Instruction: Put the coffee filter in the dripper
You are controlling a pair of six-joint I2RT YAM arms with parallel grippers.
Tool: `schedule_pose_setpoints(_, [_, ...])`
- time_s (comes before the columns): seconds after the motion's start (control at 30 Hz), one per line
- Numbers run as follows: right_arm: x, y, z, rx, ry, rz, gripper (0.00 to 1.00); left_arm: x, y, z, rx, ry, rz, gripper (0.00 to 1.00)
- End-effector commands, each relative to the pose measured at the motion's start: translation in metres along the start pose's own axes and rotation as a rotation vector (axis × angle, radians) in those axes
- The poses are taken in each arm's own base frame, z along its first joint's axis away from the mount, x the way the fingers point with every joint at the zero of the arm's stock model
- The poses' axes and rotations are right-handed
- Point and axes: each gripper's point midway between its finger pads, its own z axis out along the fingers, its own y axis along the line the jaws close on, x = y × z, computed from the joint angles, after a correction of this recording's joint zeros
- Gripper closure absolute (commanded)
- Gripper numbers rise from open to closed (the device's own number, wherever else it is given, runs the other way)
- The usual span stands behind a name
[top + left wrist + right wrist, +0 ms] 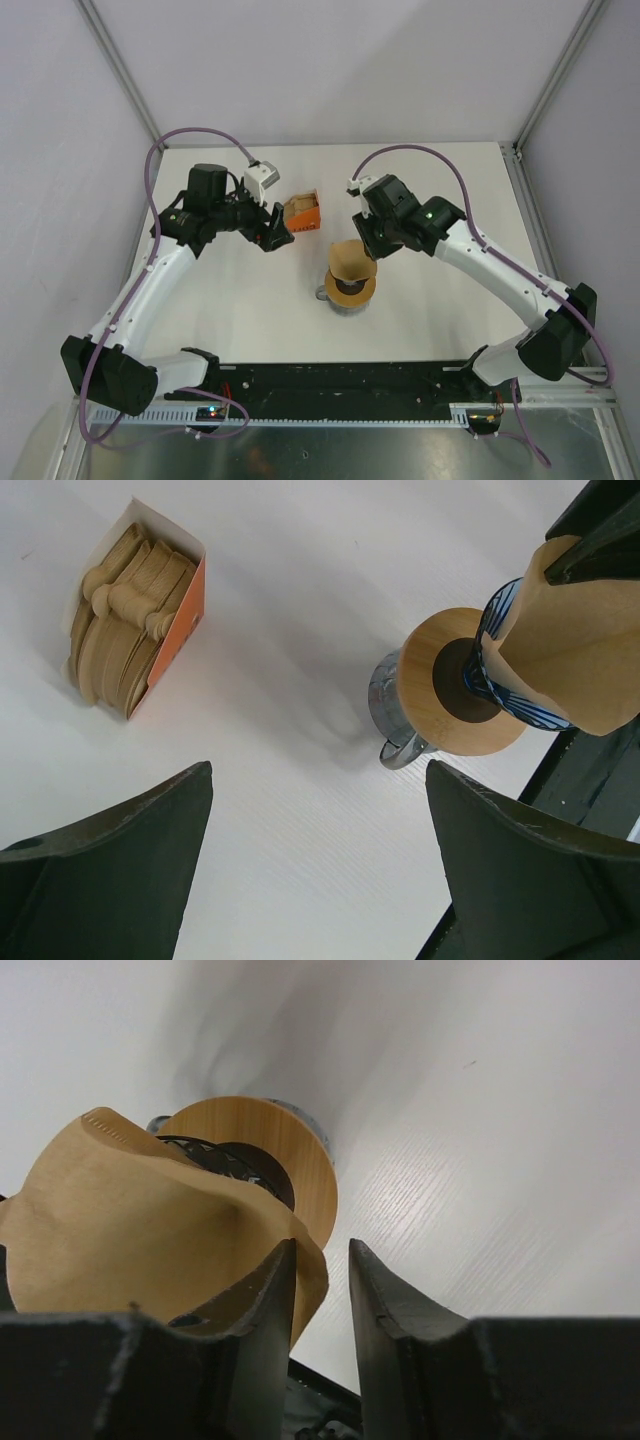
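Tan paper filter point(352, 258), likely light, floppy and easily creased, sits partly in the dripper point(497, 695) at the overhead view's centre. Right tool point(320, 1290) is narrowly parted beside its upper rim, probably the best pinch point. Left tool point(320, 800) gapes wide, empty.

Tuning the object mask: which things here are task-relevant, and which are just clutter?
Job: filter; dripper.
Lying about: orange box with spare filters; cup under the dripper.
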Motion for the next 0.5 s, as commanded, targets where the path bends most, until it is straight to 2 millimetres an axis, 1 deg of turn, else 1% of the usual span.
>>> schedule_pose_setpoints(0.0, [-0.013,0.007,-0.001,-0.037,-0.061,0.026,0.71,-0.007,-0.005,0.001,0.021,-0.022,0.003,0.09])
schedule_pose_setpoints(0.1, [-0.012,0.010,-0.001,-0.033,-0.062,0.024,0.76,-0.006,-0.006,0.001,0.024,-0.021,0.004,0.09])
schedule_pose_setpoints(0.27, [-0.010,0.015,0.002,-0.009,-0.058,0.014,0.77,-0.006,-0.008,0.002,0.038,-0.020,0.001,0.09])
schedule_pose_setpoints(0.37, [-0.007,0.015,0.004,0.014,-0.045,0.003,0.73,-0.007,-0.016,0.005,0.070,-0.017,0.000,0.09])
schedule_pose_setpoints(0.47, [-0.007,0.016,0.005,0.017,-0.047,0.002,0.68,-0.010,-0.032,0.009,0.133,-0.013,-0.016,0.09])
